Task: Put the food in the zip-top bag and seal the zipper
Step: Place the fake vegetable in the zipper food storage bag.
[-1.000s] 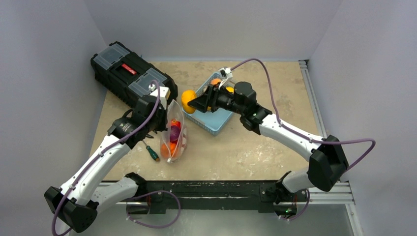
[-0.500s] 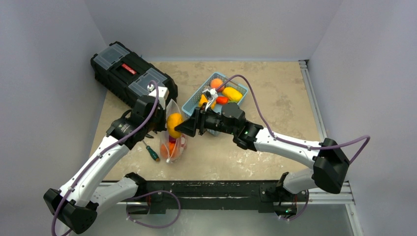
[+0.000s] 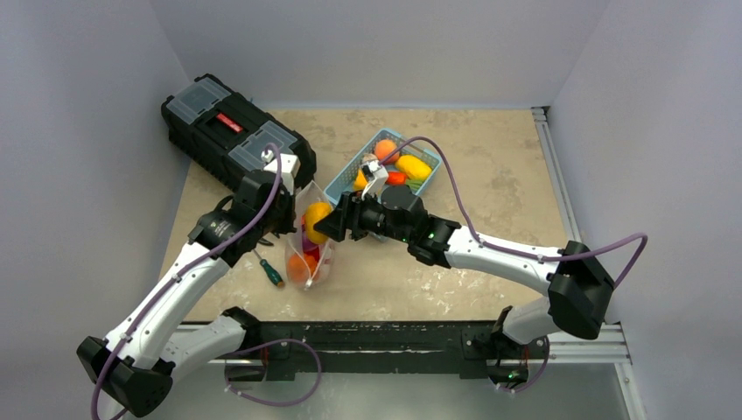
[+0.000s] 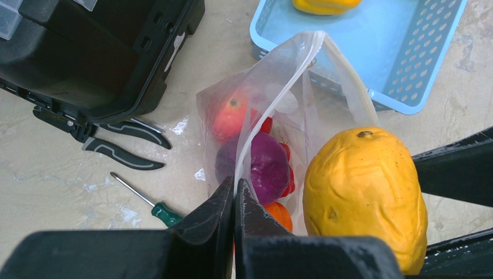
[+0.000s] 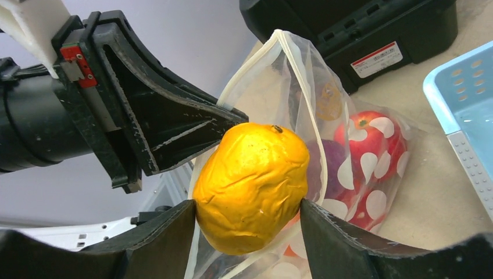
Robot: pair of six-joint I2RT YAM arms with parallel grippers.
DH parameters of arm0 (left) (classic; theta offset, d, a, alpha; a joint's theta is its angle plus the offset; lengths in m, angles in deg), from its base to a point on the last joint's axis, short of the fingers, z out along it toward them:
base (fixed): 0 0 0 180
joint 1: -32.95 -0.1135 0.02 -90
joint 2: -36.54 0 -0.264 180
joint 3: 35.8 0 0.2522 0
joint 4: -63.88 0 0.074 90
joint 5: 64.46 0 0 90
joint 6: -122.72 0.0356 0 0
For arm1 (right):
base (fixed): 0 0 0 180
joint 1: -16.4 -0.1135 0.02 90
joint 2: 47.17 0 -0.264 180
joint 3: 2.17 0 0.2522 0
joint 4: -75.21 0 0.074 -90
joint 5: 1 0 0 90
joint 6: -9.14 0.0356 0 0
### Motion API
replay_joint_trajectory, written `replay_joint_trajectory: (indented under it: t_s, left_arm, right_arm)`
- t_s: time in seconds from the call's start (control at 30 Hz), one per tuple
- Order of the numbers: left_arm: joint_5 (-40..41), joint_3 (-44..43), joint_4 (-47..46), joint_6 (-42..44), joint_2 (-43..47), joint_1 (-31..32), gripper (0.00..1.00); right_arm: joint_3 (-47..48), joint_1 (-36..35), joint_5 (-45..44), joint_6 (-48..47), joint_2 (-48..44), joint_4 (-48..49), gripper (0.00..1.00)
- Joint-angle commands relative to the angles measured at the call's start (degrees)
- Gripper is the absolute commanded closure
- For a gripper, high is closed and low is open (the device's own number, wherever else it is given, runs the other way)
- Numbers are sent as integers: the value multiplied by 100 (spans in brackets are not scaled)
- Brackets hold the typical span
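The clear zip-top bag (image 3: 308, 254) stands between the arms with its mouth open. My left gripper (image 4: 234, 192) is shut on the bag's mouth edge at the zipper (image 5: 306, 87) and holds it up. My right gripper (image 5: 247, 212) is shut on a yellow-orange fruit (image 5: 253, 186) and holds it at the bag's mouth, partly inside the opening; it also shows in the top view (image 3: 317, 219). A red fruit (image 4: 229, 116), a purple one (image 4: 264, 165) and an orange one (image 4: 279, 214) lie inside the bag. More food (image 3: 413, 166) lies in the basket.
The light blue perforated basket (image 3: 350, 162) stands just right of and behind the bag. A black toolbox (image 3: 232, 131) stands at the back left. A green-handled screwdriver (image 3: 269, 269) and black-handled pliers (image 4: 125, 151) lie left of the bag.
My right gripper has carried the yellow-orange fruit from beside the basket leftward and down to the bag's mouth. My left gripper has kept hold of the bag's edge.
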Motion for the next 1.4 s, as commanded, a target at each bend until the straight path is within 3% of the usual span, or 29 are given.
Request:
replay_joint_trajectory:
  t_s: [0.0, 0.1, 0.23, 0.57, 0.7, 0.9, 1.07, 1.13, 1.23, 1.37]
  left_arm:
    - [9, 27, -169, 18, 101, 10, 100]
    - [7, 27, -172, 18, 102, 11, 100]
    - [3, 27, -169, 18, 101, 10, 100]
    - [61, 34, -191, 10, 197, 13, 100]
    - [217, 100, -256, -6, 372, 11, 100]
    - [371, 128, -285, -38, 589, 14, 100]
    - [422, 278, -489, -46, 897, 14, 100]
    - [359, 297, -518, -27, 867, 14, 100]
    - [332, 192, -386, -35, 701, 10, 100]
    - [284, 201, -372, -35, 668, 8, 100]
  right_arm:
    - [300, -42, -184, -163, -136, -53, 30]
    - [350, -51, -215, -217, -143, -66, 21]
    - [454, -52, -229, -280, -153, -156, 17]
    - [933, -57, -528, -616, -400, -646, 22]
    - [1202, -53, -1136, -869, -399, -1251, 25]
    - [1052, -94, -963, -757, -249, -1382, 21]
    - [1334, -122, -576, -724, 232, -1639, 24]
    - [1245, -138, -350, -592, 330, -1369, 30]
    - [1284, -145, -312, -426, 537, -1301, 49]
    - [1617, -147, -419, -525, 642, -1599, 91]
